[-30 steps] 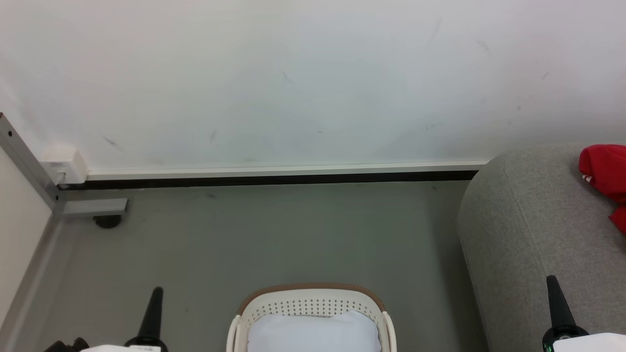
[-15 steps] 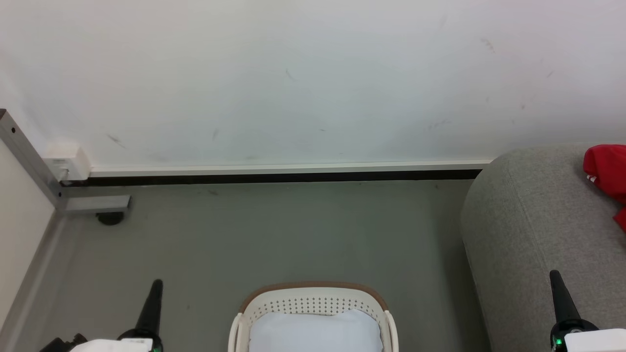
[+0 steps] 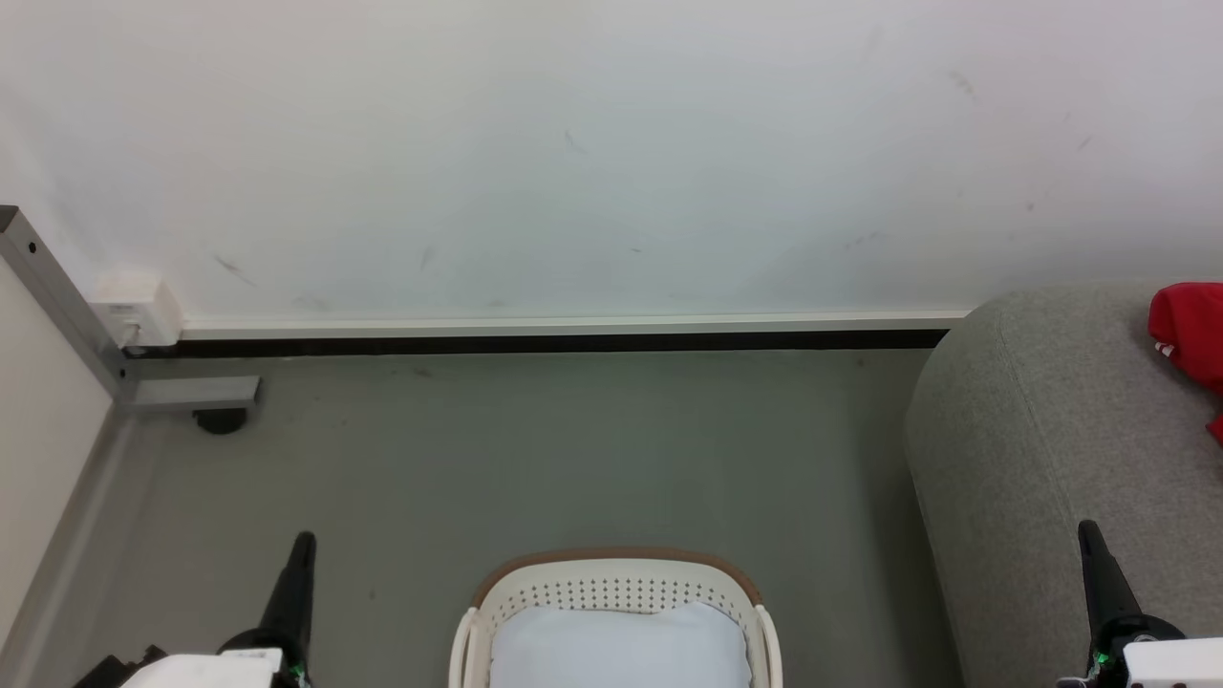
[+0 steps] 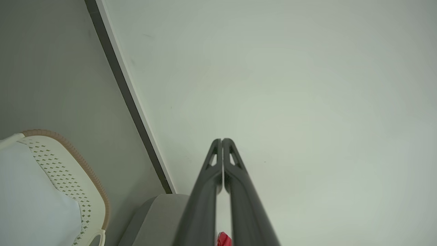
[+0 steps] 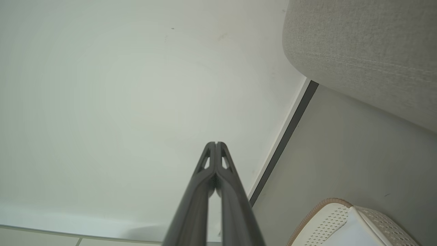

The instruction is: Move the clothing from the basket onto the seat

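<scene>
- A home-like corner set up inside a bare test room.
- Homely side: a grey fabric sofa [image 3: 1041, 449] with red clothing [image 3: 1190, 330] on it, and a plastic laundry basket [image 3: 611, 559] on the floor [image 3: 525, 459].
- Lab side: a scuffed white wall [image 3: 573, 143], an aluminium frame post [image 3: 60, 296], and plain grey flooring.

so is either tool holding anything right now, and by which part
Nothing is held. The left tool and right tool are both shut and empty; the red clothing lies on the sofa.
</scene>
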